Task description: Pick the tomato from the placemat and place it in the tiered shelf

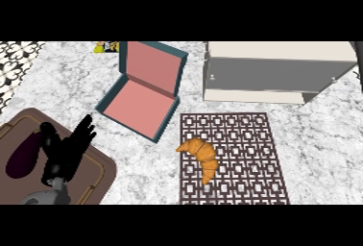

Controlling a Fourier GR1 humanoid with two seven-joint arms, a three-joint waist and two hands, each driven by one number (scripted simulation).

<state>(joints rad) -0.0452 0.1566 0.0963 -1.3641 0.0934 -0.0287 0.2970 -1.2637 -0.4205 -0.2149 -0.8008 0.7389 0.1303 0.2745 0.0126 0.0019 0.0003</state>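
Note:
A brown patterned placemat (245, 158) lies on the marble counter at the lower middle. On its left edge rests an orange croissant (202, 156); no tomato shows anywhere. The tiered shelf (273, 72), cream and grey, stands at the back right. My left hand (67, 149) is at the lower left, open with fingers pointing up, over a brown tray and far from the placemat. My right hand is out of the picture.
An open teal box (142, 93) with a pink inside lies left of the shelf, lid raised. A brown tray (99, 175) at the lower left holds a dark purple eggplant (25, 153). A small yellow item (106, 46) sits at the back.

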